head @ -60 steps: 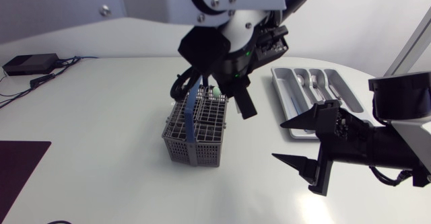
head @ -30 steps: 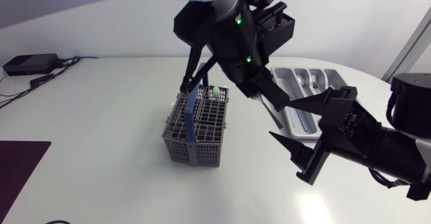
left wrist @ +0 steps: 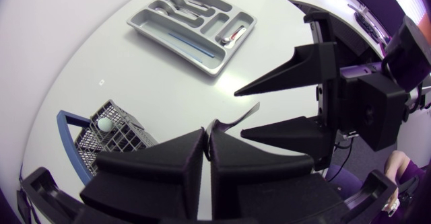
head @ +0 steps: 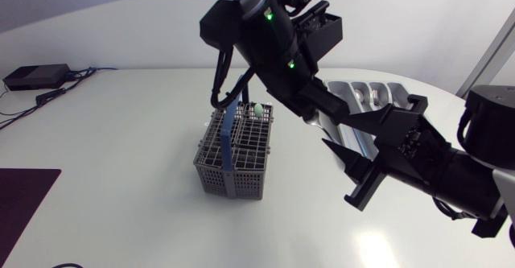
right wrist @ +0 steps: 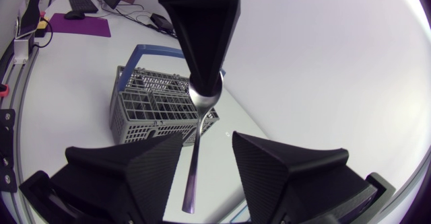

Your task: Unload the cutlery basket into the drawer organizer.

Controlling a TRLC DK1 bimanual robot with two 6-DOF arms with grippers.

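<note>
Handover above the table's middle: left gripper (left wrist: 206,135) clamped on the spoon (right wrist: 197,158) by its bowl, the handle running out between the right gripper (right wrist: 207,138) and its half-open fingers (apparently not touching) – cutlery basket (head: 233,160) just beside, drawer organizer (left wrist: 203,60) at the table's far right edge.

Steel spoon (right wrist: 199,138) slanting aloft, near grey basket (right wrist: 151,106)

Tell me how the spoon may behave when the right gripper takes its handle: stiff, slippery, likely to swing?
Probably stiff: the spoon slants from the left gripper, unbent. Its shiny metal looks slippery, and, pinched only at the bowl, it might pivot when pushed. The right gripper stands open around the handle.
</note>
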